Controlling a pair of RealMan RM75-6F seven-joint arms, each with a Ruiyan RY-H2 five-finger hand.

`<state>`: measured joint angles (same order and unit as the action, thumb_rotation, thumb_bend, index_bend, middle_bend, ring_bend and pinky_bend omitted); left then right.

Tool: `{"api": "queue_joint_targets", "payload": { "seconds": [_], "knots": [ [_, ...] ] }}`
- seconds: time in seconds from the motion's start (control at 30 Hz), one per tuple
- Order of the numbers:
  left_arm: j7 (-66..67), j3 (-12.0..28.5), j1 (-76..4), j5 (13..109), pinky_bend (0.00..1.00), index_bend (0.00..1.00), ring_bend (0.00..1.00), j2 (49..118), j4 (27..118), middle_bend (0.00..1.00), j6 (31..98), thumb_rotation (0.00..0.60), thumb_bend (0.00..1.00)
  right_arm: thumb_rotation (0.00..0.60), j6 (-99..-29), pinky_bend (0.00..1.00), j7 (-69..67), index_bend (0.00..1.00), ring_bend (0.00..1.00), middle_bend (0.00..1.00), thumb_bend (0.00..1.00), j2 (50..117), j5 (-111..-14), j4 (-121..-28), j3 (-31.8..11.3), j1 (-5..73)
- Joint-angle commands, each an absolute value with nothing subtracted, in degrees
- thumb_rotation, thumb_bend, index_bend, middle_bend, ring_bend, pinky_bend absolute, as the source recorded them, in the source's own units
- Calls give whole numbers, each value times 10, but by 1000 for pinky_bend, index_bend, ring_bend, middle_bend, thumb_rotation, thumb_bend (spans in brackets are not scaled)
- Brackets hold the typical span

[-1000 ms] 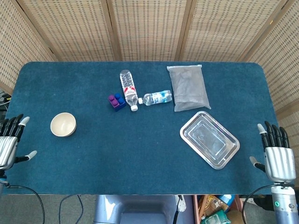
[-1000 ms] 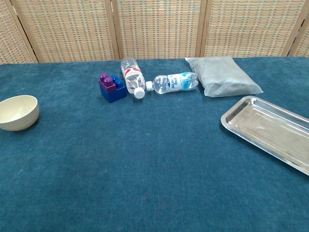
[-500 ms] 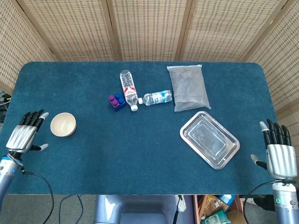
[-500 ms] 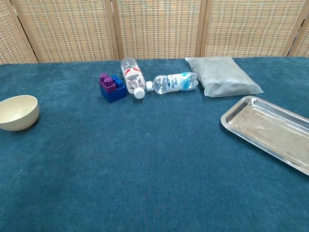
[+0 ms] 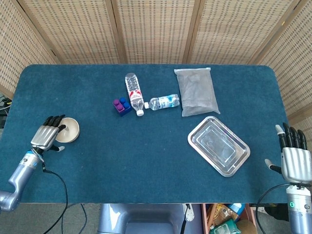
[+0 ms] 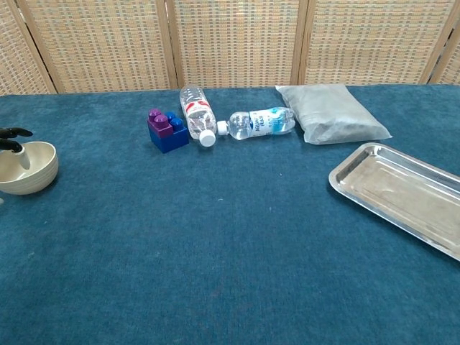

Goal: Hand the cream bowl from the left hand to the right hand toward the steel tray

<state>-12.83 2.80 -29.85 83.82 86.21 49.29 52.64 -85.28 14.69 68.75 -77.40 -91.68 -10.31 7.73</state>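
The cream bowl (image 5: 70, 129) stands upright on the blue cloth near the table's left edge. My left hand (image 5: 47, 136) is at its left side, fingers apart and reaching over the rim, thumb spread below; the chest view shows dark fingers (image 6: 12, 138) above the bowl (image 6: 32, 171) and a pale fingertip inside it. I see no grip on it. The steel tray (image 5: 219, 146) lies empty at the right, also seen in the chest view as the tray (image 6: 402, 192). My right hand (image 5: 293, 159) hovers open at the table's right front corner, apart from the tray.
Two clear water bottles (image 5: 134, 92) (image 5: 165, 102) lie at the back middle beside a blue and purple block (image 5: 121, 106). A grey bag (image 5: 196, 90) lies behind the tray. Wicker screens stand behind the table.
My left hand has moved right from the table's left edge until its fingers overlap the bowl's rim. The right hand has drifted slightly right and forward. The bowl has not moved.
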Motion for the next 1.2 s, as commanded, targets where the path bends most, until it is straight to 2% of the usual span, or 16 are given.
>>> {"api": "queue_joint_targets", "payload": {
  "seconds": [0.03,0.17,0.27,0.33,0.6,0.7,0.73,0.93,1.1,1.2],
  "knots": [
    [-131,29,-302,837,0,416,0,870,485,0,529,600,255,600,-850,0,144,0,0,0,0,687,-772,-915,-104,79],
    [-129,30,-301,835,0,574,0,878,475,0,538,600,414,600,-846,0,139,0,0,0,0,686,-769,-914,-104,80],
    [-130,29,-301,834,0,661,0,878,474,0,540,600,463,600,-845,0,138,0,0,0,0,686,-769,-913,-103,81],
    [-130,28,-300,834,0,682,0,877,473,0,543,600,470,600,-844,0,137,0,0,0,0,686,-768,-913,-103,81],
    [-131,27,-299,849,0,688,0,867,493,0,583,600,476,600,-844,0,135,0,0,0,0,685,-767,-915,-103,81],
    [-125,27,-314,880,0,688,0,852,537,0,617,600,476,600,-844,0,132,0,0,0,0,683,-766,-917,-103,81],
    [-107,27,-341,913,0,688,0,849,570,0,629,600,476,600,-845,0,131,0,0,0,0,682,-766,-919,-104,81],
    [-58,32,-404,955,0,688,0,853,646,0,605,600,476,600,-848,0,129,0,0,0,0,678,-763,-923,-105,79],
    [-24,38,-470,993,0,688,0,887,652,0,572,600,476,600,-852,0,124,0,0,0,0,673,-757,-925,-109,76],
    [-6,38,-525,1017,0,688,0,923,639,0,529,600,476,600,-851,0,118,0,0,0,0,669,-745,-925,-112,73]
  ]
}}
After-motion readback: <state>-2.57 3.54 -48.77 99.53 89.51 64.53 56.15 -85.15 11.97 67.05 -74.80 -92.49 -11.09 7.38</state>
